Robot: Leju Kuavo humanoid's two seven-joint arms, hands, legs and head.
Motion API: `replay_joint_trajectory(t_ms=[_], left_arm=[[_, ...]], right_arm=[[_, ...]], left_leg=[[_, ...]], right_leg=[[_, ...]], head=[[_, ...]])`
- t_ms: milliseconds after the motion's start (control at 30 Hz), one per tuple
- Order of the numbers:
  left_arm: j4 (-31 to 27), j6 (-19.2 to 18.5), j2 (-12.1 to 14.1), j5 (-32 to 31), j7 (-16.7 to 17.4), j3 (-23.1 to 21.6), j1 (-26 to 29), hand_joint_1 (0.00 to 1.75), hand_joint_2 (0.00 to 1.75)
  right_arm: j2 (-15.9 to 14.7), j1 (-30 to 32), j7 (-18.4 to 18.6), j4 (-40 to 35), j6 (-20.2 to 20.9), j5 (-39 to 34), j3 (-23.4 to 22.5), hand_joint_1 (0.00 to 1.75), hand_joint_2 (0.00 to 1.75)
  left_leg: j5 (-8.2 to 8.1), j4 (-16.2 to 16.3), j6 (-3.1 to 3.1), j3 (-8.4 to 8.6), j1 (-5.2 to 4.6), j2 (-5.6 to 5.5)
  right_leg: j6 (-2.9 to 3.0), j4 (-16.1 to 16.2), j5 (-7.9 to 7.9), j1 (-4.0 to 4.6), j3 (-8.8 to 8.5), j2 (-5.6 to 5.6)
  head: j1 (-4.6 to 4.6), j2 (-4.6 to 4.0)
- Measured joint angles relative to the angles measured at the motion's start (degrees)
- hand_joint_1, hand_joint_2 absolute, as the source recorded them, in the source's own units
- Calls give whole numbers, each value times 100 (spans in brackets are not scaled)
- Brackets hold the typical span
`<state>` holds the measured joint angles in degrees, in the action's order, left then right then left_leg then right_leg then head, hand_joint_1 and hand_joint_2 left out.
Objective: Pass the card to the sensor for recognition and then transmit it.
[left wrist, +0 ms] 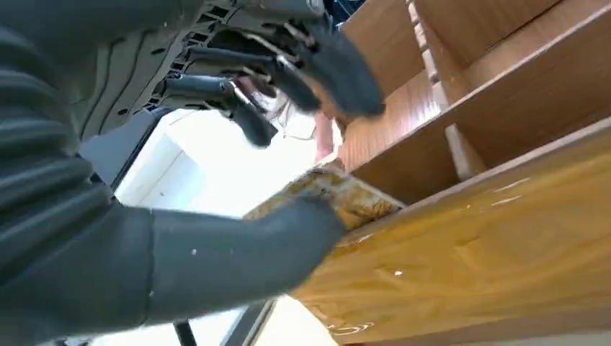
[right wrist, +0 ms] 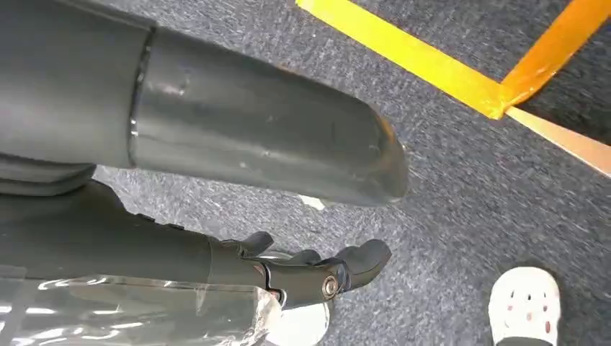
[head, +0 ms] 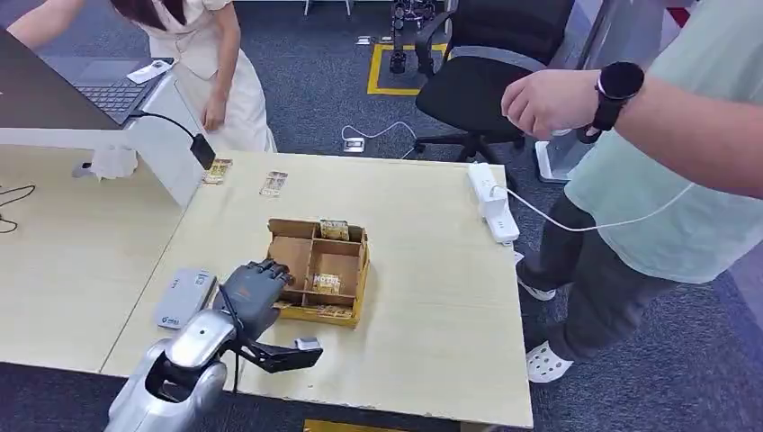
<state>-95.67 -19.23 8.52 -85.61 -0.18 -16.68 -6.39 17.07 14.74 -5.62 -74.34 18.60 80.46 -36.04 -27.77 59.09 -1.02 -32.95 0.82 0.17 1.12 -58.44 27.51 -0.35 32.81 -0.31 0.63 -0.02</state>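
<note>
- The card [left wrist: 339, 194] is thin, flat and light, likely stiff plastic with a glossy face, so it should be slippery and hard to lift from a flat surface; I judge the best hold is a pinch across one exposed edge, thumb under and fingers over.
- It lies at the near left corner of the wooden box [head: 317, 270], which sits mid-tabletop, toward the near edge of the table [head: 432, 360].
- The left hand [head: 255, 290] reaches over the box's left side. In the left wrist view the thumb [left wrist: 238, 252] presses against the card's edge while the dark fingers [left wrist: 317, 61] hover spread above it, apart from it; the card is touched but not yet clearly pinched.
- Other cards rest in the box's compartments; the grey sensor [head: 184, 299] lies just left of the hand, near the table's near left corner.
- The right hand [right wrist: 317, 277] hangs over the carpet, fully open, holding nothing.
</note>
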Motion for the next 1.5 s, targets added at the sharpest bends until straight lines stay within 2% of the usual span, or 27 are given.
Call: replay_joint_trajectory(t_ms=[800, 900, 1033, 1100, 1300, 1500], left_arm=[[2, -57, 72, 266, -52, 0, -2, 175, 175], [0, -28, 98, 545, -92, 2, -5, 175, 175], [-29, 66, 151, 1290, -96, 159, -105, 175, 175], [-92, 66, 195, 1530, -96, 276, -216, 175, 175], [-367, -28, 547, 1847, -48, 765, -771, 175, 175], [-483, -74, 787, 1912, -11, 985, -1194, 175, 175]], right_arm=[[0, -8, 24, -61, 83, -7, 74, 0, 0], [0, -9, 22, -61, 83, -2, 74, 0, 0], [0, -9, 0, -63, 74, -4, 74, 0, 0], [0, -9, -2, -63, 68, -11, 74, 0, 0], [0, -8, 4, -61, 31, -102, 74, 0, 0], [0, -8, 20, -57, 0, -127, 72, 0, 0]], left_leg=[[1, 0, 0, 0, 0, 1], [1, 0, 1, 1, 0, 1], [4, 0, 2, 1, 0, 0], [5, 0, 3, 2, 0, 0], [14, 0, -1, 2, 3, 0], [20, 0, -3, 1, 2, 0]], right_leg=[[0, 0, -1, 0, 0, 0], [1, 0, -1, 0, 0, 1], [2, -1, -2, 1, 0, 0], [2, -2, -4, 1, 0, 0], [1, -3, -13, 2, 1, 1], [0, -3, -18, 2, 1, 1]], head=[[-2, 0], [0, 0], [-2, 0], [0, 0], [-2, 0], [-2, 0]])
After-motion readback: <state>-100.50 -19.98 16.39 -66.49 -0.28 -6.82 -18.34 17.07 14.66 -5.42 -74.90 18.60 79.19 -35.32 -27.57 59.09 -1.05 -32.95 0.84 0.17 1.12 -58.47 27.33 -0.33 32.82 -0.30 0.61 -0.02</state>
